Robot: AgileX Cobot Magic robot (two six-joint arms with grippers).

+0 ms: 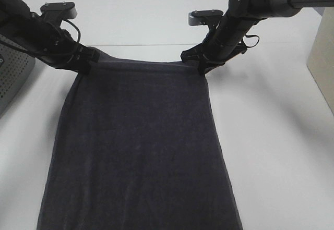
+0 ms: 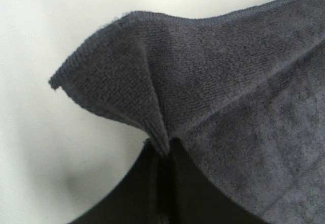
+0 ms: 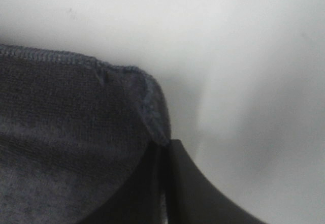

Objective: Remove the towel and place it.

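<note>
**Both claws pinch the towel's far corners**

A dark grey towel (image 1: 138, 146) hangs stretched between the two arms over the white table (image 1: 276, 152). Its far edge runs taut from one claw to the other, and the cloth spreads wider toward the near side of the exterior high view, where it runs out of the picture.

The left claw (image 1: 86, 62) is closed on the towel's far left corner. In the left wrist view the black fingers (image 2: 152, 193) meet with no gap, and the cloth (image 2: 244, 97) is pinched between them, a loose pointed flap of the corner folding up beyond the grip.

The right claw (image 1: 201, 63) is closed on the far right corner. The right wrist view shows its fingers (image 3: 177, 188) pressed together on the stitched hem of the towel (image 3: 66, 142), the corner bunched just at the fingertips, with bare table behind.

A grey perforated box (image 1: 10, 79) sits at the left edge of the table, and a pale panel (image 1: 323, 58) stands at the right edge, both apart from the towel.
</note>
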